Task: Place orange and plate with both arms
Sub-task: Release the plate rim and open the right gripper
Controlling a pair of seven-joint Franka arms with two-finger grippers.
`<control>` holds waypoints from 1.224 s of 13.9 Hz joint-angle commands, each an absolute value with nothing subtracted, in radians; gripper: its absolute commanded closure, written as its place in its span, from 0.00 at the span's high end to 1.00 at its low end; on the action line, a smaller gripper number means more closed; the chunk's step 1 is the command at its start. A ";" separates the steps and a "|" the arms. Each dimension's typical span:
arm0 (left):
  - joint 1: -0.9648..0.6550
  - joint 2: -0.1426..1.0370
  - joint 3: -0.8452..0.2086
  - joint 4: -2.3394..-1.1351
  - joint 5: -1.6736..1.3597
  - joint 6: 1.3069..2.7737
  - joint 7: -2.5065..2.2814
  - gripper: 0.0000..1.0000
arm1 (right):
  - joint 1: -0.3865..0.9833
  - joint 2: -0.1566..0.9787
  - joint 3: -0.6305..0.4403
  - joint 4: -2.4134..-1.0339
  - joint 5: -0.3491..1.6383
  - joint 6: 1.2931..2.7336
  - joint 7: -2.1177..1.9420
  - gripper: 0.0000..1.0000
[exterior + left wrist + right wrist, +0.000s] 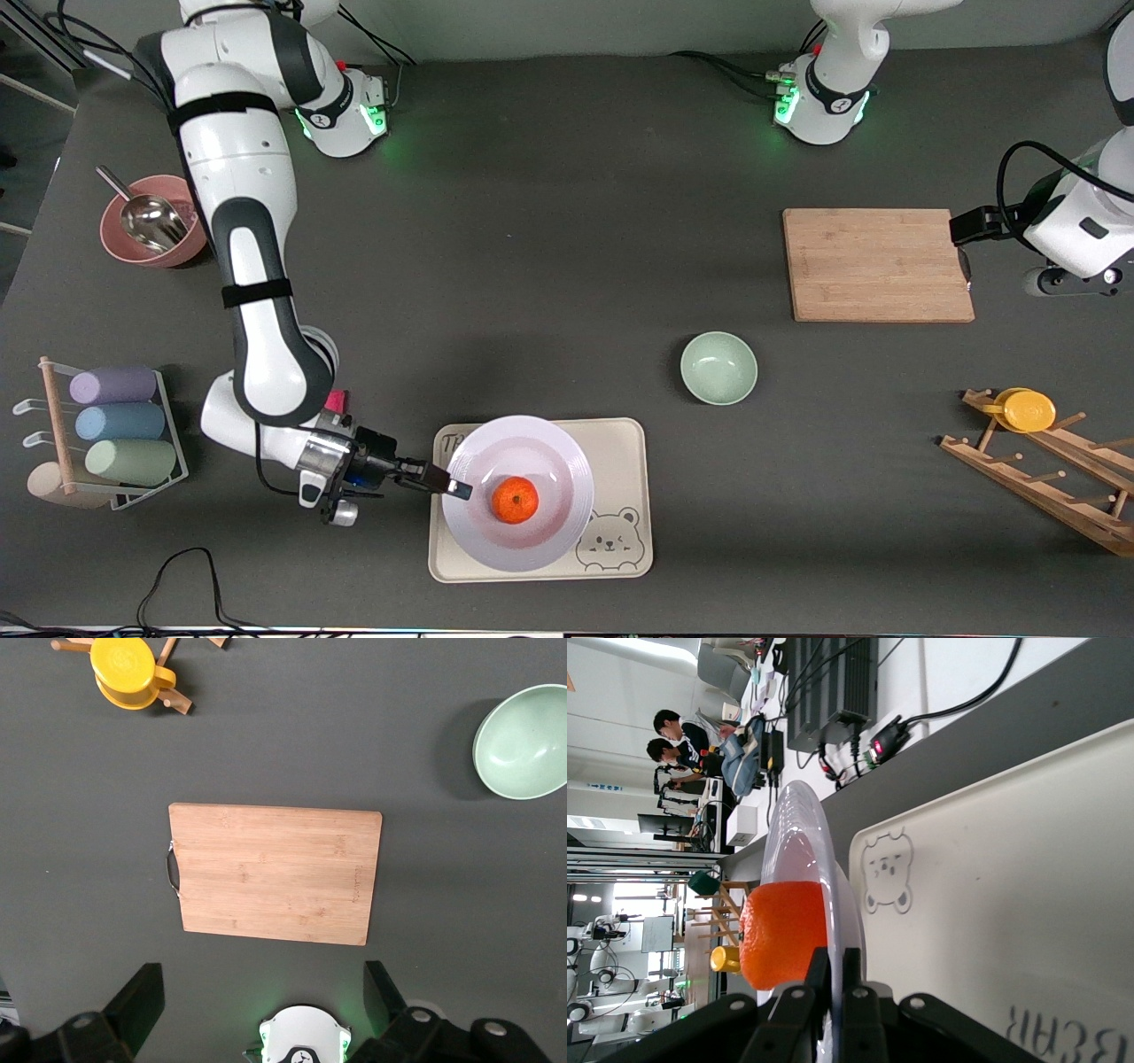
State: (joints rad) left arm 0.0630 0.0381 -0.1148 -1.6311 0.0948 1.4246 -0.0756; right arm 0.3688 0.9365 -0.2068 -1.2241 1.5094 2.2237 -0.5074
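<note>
Front view is showing the orange [515, 500] sitting in the plate [532, 540], over the bear tray [625, 470] near the table's camera-side edge; right gripper [457, 487] is pinching the plate's rim. Left gripper [262, 1003] is waiting spread above the cutting board [877, 264].

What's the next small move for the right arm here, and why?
Probably lower the plate the last bit onto the bear tray, then let go. The right pincer is shut on the plate's rim, the orange sits in its well, and the right wrist view shows the plate over the tray, though contact is unclear. The left pincer waits open over the cutting board.
</note>
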 commanded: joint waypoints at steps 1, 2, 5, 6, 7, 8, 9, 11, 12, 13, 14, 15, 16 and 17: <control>0.066 0.031 -0.120 -1.637 0.106 1.420 -0.066 1.00 | 0.359 1.047 -0.206 -1.079 1.486 2.223 -0.453 0.00; 0.066 0.032 -0.120 -1.637 0.106 1.420 -0.066 1.00 | 0.357 1.070 -0.206 -1.068 1.486 2.223 -0.457 0.00; 0.075 0.037 -0.120 -1.635 0.106 1.427 -0.060 1.00 | 0.359 1.117 -0.206 -1.057 1.486 2.224 -0.471 0.00; 0.078 0.037 -0.118 -1.637 0.106 1.427 -0.048 1.00 | 0.359 1.126 -0.206 -1.054 1.486 2.224 -0.477 0.00; 0.078 0.037 -0.120 -1.637 0.106 1.427 -0.043 1.00 | 0.360 1.138 -0.206 -1.052 1.486 2.224 -0.483 0.00; 0.080 0.038 -0.118 -1.637 0.106 1.430 -0.043 1.00 | 0.362 1.153 -0.204 -1.048 1.486 2.224 -0.491 0.00; 0.080 0.040 -0.118 -1.637 0.106 1.433 -0.044 1.00 | 0.362 1.161 -0.204 -1.043 1.486 2.224 -0.503 0.00; 0.080 0.040 -0.118 -1.635 0.106 1.434 -0.043 1.00 | 0.362 1.164 -0.203 -1.045 1.486 2.224 -0.503 0.00; 0.093 0.040 -0.120 -1.635 0.104 1.434 -0.043 1.00 | 0.362 1.164 -0.202 -1.045 1.486 2.224 -0.503 0.09; 0.097 0.040 -0.121 -1.635 0.104 1.434 -0.043 1.00 | 0.362 1.166 -0.202 -1.045 1.486 2.224 -0.502 0.41; 0.097 0.040 -0.121 -1.635 0.104 1.431 -0.043 1.00 | 0.364 1.164 -0.202 -1.045 1.486 2.224 -0.500 0.83; 0.098 0.040 -0.121 -1.635 0.104 1.433 -0.041 1.00 | 0.364 1.160 -0.204 -1.046 1.482 2.224 -0.496 1.00; 0.098 0.041 -0.123 -1.635 0.103 1.431 -0.043 1.00 | 0.364 1.154 -0.206 -1.046 1.451 2.224 -0.489 1.00; 0.097 0.041 -0.123 -1.635 0.103 1.430 -0.043 1.00 | 0.362 1.149 -0.206 -1.046 1.418 2.224 -0.483 1.00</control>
State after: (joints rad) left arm 0.0888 0.0418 -0.1130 -1.6355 0.0953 1.4257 -0.0584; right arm 0.3665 1.1477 -0.2063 -1.0765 1.4779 2.2253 -0.5095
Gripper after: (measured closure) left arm 0.000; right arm 0.665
